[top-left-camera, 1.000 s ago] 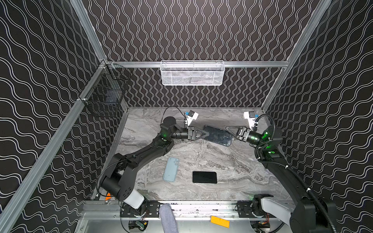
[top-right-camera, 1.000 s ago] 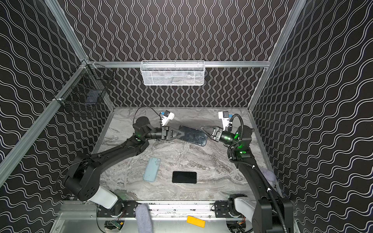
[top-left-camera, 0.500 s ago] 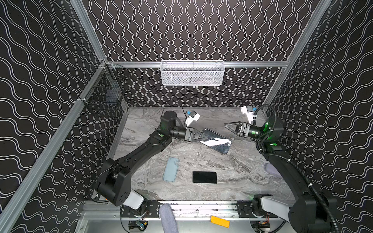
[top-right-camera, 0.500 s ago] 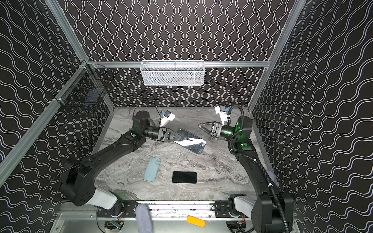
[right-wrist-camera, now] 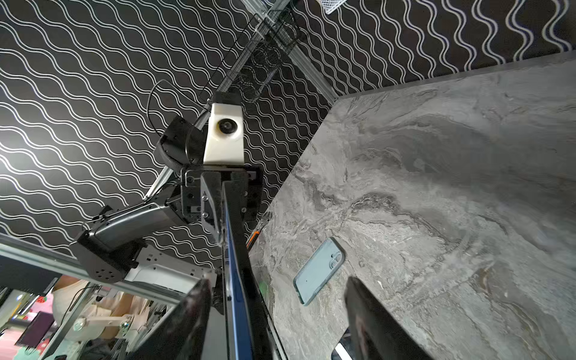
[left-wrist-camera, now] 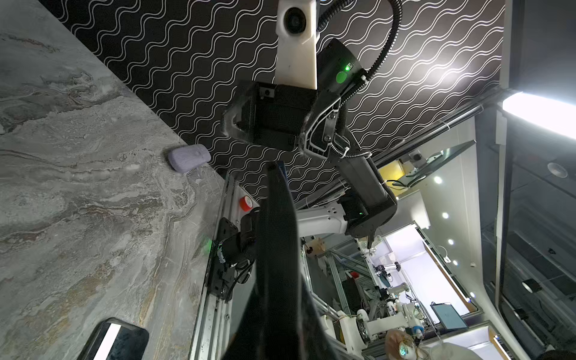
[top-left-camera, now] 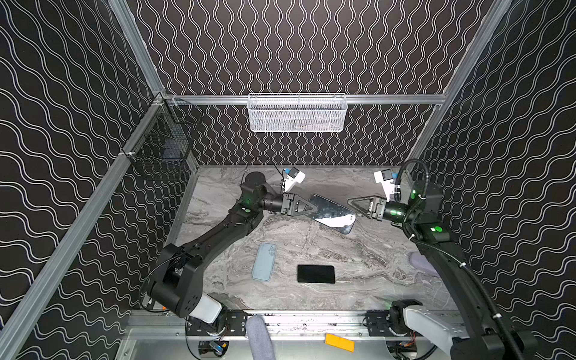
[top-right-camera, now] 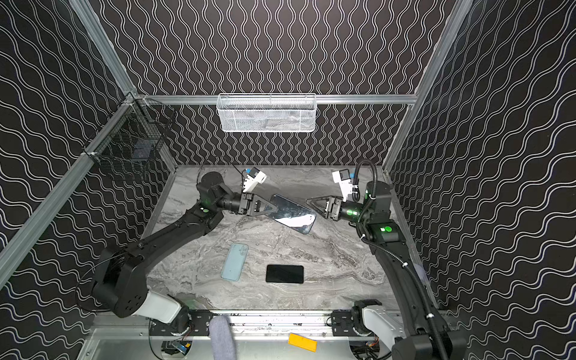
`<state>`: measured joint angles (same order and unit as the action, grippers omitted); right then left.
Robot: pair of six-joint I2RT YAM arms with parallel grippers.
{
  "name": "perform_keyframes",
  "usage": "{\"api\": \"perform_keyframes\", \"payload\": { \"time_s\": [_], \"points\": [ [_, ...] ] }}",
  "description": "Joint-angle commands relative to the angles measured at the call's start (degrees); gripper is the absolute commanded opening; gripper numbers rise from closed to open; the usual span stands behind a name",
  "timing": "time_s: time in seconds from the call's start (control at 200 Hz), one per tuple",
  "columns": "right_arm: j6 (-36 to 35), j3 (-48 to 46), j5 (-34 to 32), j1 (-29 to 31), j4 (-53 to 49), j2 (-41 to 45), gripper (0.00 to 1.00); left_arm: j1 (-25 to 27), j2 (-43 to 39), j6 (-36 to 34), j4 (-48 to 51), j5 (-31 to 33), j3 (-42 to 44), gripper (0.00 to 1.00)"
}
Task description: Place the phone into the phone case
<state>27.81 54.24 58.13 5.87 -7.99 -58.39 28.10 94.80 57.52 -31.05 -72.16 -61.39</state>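
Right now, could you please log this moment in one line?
left gripper: shut on phone, airborne | right gripper: open, by phone's free end | case: flat on table | black phone: beside case

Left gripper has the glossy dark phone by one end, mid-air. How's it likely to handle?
Likely stiff: the phone juts straight out of the left gripper with no sag. Probably slippery: its face shines like a mirror. Clamped at one end only, with the right gripper open, it might pivot downward if jolted.
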Motion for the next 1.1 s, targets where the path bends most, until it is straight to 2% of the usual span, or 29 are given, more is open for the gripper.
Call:
{"api": "perform_keyframes", "payload": {
  "time_s": [0.0, 0.21, 0.5, 0.686, 0.881, 1.006, 1.096],
  "points": [
    [3.23, -3.19, 3.32, -0.07, 1.22, 1.14, 0.7, -0.12, -0.34, -3.67, 2.36, 0.53, -0.84, 0.0],
    [5.87, -6.07, 8.95, -0.07, 4.97, 2.1, 0.65, -0.19, -0.32, -3.7, 3.39, 1.54, -1.43, 0.0],
    [10.36, -7.96, 9.9, -0.07, 10.3, 4.02, 0.39, -0.17, 1.08, -3.97, 4.24, 2.33, -2.42, 0.0],
    [12.32, -8.48, 7.67, -0.08, 13.92, 4.6, 0.36, -0.22, 0.87, -4.86, 5.6, 2.25, -2.44, 0.0],
    [21.85, -11.2, 8.81, -0.08, 28.49, 2.93, 0.38, -0.16, 0.21, -5.81, 7.15, 2.38, -2.25, 0.0],
    [23.59, -11.37, 9.35, -0.11, 31.3, 2.21, 0.32, -0.15, 0.37, -6.18, 7.52, 2.38, -2.28, 0.0],
    [22.91, -11.24, 8.96, -0.07, 30.29, 2.46, 0.23, -0.15, 0.68, -5.21, 6.36, 2.47, -2.03, 0.0]
  ]
}}
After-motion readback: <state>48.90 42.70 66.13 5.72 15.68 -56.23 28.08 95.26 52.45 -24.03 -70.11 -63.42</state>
